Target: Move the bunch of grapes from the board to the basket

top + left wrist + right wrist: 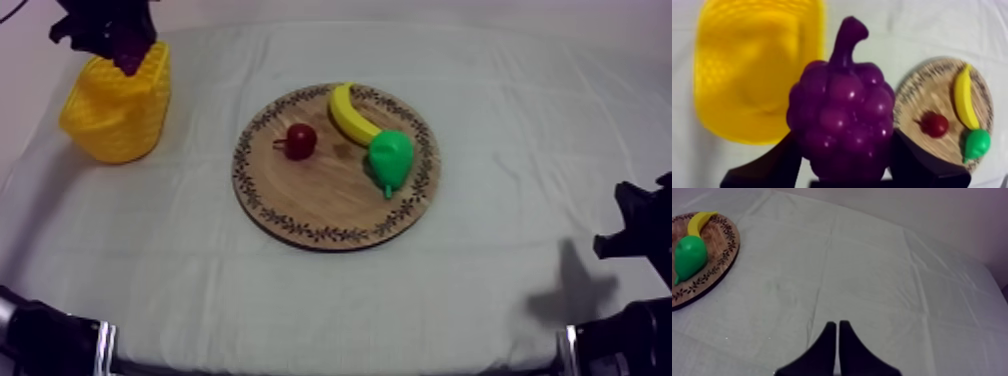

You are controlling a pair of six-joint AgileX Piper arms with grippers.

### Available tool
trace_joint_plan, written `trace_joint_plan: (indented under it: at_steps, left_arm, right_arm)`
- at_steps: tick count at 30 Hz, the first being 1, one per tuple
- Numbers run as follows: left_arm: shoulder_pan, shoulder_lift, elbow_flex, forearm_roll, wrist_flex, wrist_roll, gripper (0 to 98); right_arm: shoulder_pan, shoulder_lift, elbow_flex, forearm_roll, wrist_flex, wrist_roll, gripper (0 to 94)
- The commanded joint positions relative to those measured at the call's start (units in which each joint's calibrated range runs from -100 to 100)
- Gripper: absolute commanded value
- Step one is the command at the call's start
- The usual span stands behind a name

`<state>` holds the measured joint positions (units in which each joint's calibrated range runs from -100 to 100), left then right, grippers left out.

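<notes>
1. The left arm's fingers [769, 167] were clenched on the bunch of grapes [839, 115], one at each flank of its lower half, with the stem pointing away from the wrist. That grip left the bunch's body free to fall once let go.
2. The bunch hung just to the right of the mouth of the yellow basket [115, 115] at the counter's [480, 280] far left, off the wooden board [330, 200]. I judged it was still on its way to the drop, which was not yet made.
3. The banana [352, 115], pear [390, 158] and small red fruit [301, 140] lay on the board, well apart from the basket, so the drop should not have touched them.
4. The right arm's fingers [827, 348] lay pressed together on nothing above bare cloth [872, 278], parked near its own edge and out of the working arm's way.
5. Hard to make out: from above, the left arm and the bunch merged into one dark mass that covered the basket's far rim. How high the bunch hung could not be told.
6. In the left wrist view the bunch's underside was hidden between the fingers, and the basket's inside was blurred, so its contents could not be told.
</notes>
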<state>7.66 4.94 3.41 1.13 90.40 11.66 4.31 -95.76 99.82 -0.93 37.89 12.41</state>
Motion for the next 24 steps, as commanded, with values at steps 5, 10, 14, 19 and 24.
trace_joint_plan:
  at_steps: [5,10,14,19,24]
  left_arm:
    - [-5.83,1.46,-2.68,-0.56,0.86,-2.01,46.3]
    - [-8.27,2.84,-4.71,-1.05,1.51,-2.94,46.3]
    - [-9.28,3.73,-5.86,-1.22,1.75,-3.35,46.2]
    - [-9.46,4.97,-6.67,-1.48,1.81,-3.45,46.2]
    - [-9.09,6.78,-7.19,-1.71,1.73,-3.24,46.3]
  right_arm:
    - [-0.02,0.0,-0.04,-0.02,0.02,0.02,0.3]
    - [-0.02,0.0,-0.04,-0.02,0.02,0.02,0.3]
    - [-0.02,0.0,-0.04,-0.02,0.02,0.02,0.3]
    - [-0.02,0.0,-0.04,-0.02,0.02,0.02,0.3]
    - [-0.02,0.0,-0.04,-0.02,0.02,0.02,0.3]
